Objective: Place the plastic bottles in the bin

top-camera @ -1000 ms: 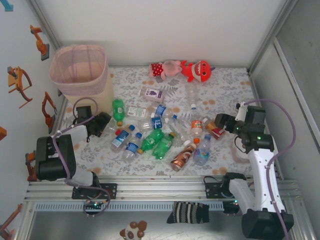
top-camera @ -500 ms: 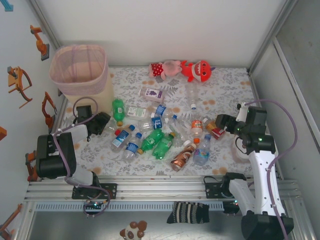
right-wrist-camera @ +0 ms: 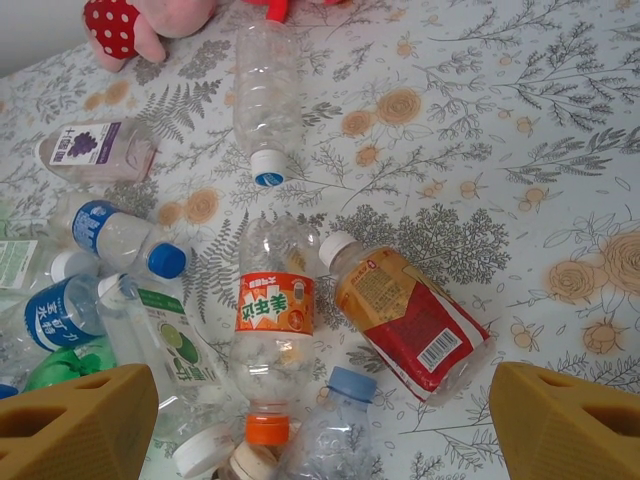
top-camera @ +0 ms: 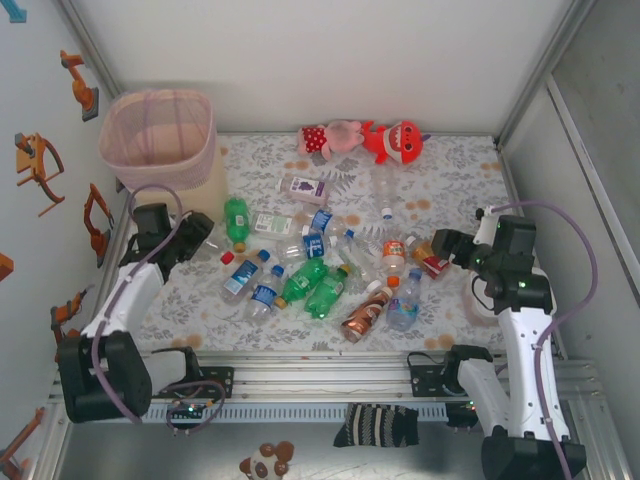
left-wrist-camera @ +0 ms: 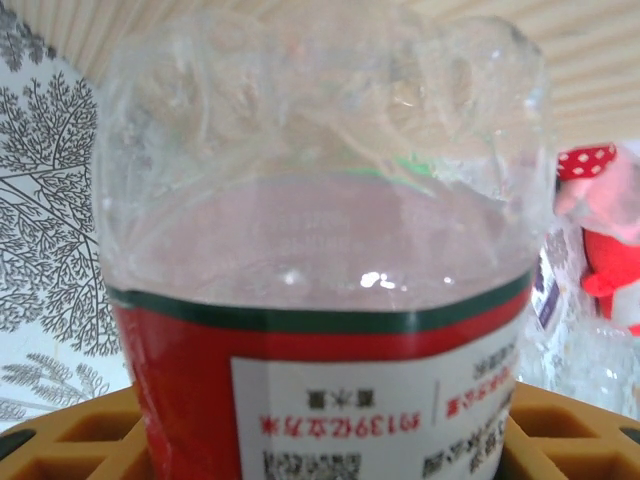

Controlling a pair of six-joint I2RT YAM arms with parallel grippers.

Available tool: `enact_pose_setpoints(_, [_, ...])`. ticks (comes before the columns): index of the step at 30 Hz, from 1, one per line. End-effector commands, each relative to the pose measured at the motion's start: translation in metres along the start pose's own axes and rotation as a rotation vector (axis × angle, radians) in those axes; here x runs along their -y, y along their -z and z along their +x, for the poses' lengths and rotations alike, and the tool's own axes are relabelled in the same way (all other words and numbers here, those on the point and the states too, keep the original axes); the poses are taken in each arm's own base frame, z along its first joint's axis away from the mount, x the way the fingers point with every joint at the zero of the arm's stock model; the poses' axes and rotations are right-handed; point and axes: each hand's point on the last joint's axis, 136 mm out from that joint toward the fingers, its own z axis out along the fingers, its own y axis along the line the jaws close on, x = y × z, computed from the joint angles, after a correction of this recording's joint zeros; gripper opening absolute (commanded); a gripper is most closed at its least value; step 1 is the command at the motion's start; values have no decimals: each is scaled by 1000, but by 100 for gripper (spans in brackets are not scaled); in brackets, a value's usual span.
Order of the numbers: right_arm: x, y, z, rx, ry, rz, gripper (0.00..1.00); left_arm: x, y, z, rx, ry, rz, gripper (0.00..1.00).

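Holding a clear bottle with a red label (left-wrist-camera: 320,300) between its jaws, the left gripper (top-camera: 190,240) sat near the bin. The right gripper (top-camera: 443,245) had its jaws wide apart, with nothing in them. Lots of plastic bottles (top-camera: 320,275) lay on the table (top-camera: 450,170). Far back on the left stood the pink bin (top-camera: 165,172), and it looked empty. Nearly all the job was left.

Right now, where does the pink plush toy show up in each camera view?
Top external: the pink plush toy lies in the upper middle of the picture.
Left wrist: it peeks in at the right edge, past the red-labelled bottle.
Right wrist: it sits in the top left corner.
Shared landmark: the red plush toy lying right beside it.
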Motion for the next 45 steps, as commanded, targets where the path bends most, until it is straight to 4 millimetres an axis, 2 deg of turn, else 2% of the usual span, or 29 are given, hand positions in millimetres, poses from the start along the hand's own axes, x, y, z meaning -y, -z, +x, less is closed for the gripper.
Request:
enact_pose_setpoints(1, [-2, 6, -6, 27, 21, -3, 85, 8, 27, 3, -24, -118, -16, 57])
enact_pose_setpoints(5, [-4, 5, -8, 34, 22, -12, 85, 28, 57, -4, -1, -231, 15, 58])
enact_pose_setpoints(17, [-7, 6, -20, 47, 35, -14, 85, 120, 143, -48, 142, -659, 174, 59])
enact_pose_setpoints(24, [-9, 9, -29, 63, 44, -15, 85, 161, 170, -92, 291, -775, 174, 60])
enact_pose_setpoints(35, [-9, 13, -32, 70, 42, -6, 85, 207, 153, -158, 367, -856, 134, 60])
enact_pose_setpoints(45, [-5, 12, -29, 61, 37, 16, 85, 209, 120, -217, 446, -919, -26, 60])
